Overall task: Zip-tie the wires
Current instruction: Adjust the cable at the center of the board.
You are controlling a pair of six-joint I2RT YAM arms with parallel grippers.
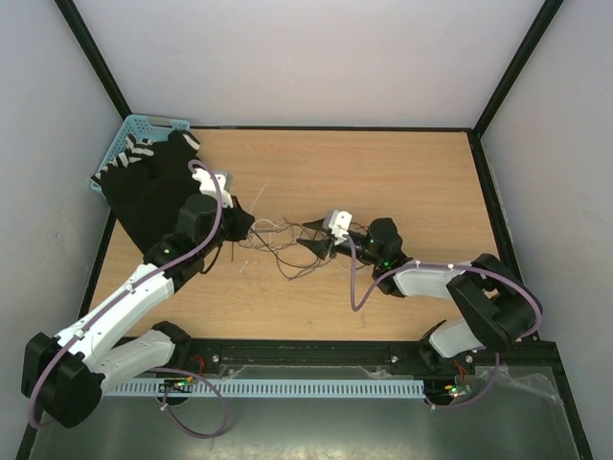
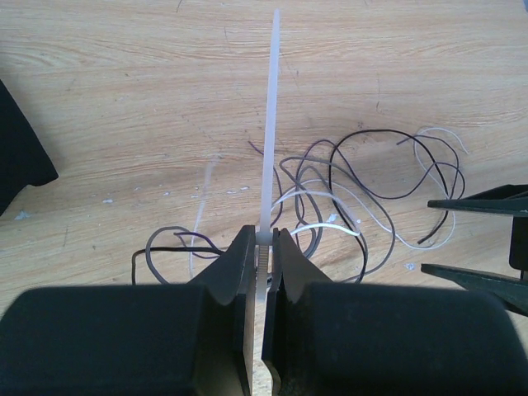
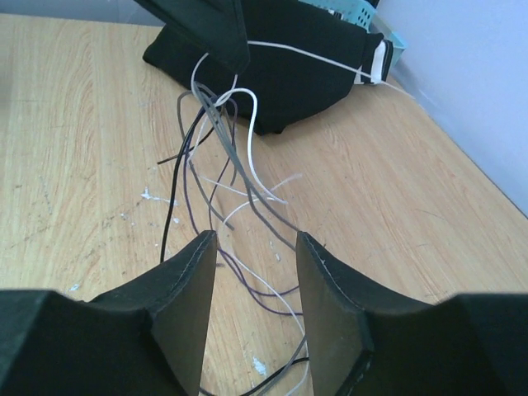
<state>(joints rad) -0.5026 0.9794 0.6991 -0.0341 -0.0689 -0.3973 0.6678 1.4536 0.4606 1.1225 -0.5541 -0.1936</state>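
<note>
Top external, cloth (image 1: 153, 196) over basket (image 1: 144, 125), wires (image 1: 278, 244) outside

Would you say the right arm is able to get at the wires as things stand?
Probably yes: the right gripper stands open, the wires run between its fingers, and nothing blocks them.

I see the wooden surface (image 1: 412, 177) carrying the wires (image 1: 283, 251) tangled at centre frame, with a black cloth (image 1: 144, 196) and a basket (image 1: 123, 144) at upper left.
</note>
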